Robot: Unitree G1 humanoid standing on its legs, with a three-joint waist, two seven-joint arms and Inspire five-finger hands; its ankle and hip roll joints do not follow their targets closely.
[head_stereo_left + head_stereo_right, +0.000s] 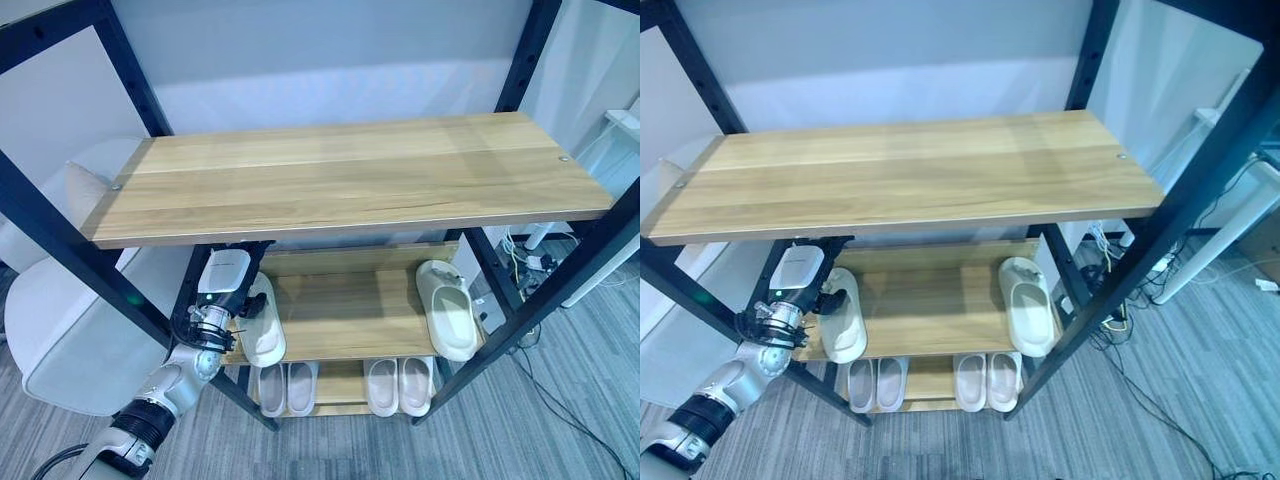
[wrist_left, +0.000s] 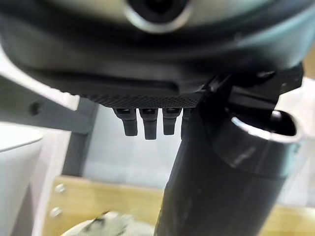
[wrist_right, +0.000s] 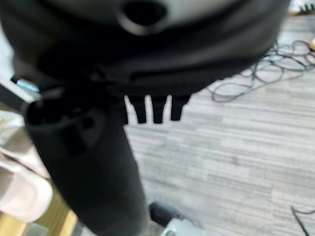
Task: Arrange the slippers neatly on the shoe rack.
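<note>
Shoe rack [image 1: 350, 180]: top board bare, two pairs on bottom shelf. Mid shelf: cream slipper [image 1: 262, 322] just beside left hand [image 1: 222, 290], its mate [image 1: 450, 310] well apart across the shelf. Left fingers straight, holding nothing; right hand [image 3: 98, 162] likewise. Judgement: nudge mate alongside, toes level.

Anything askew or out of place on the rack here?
Yes: on the middle shelf the two cream slippers sit apart, one by the left hand, one at the right edge, unlike the bottom pairs.
</note>
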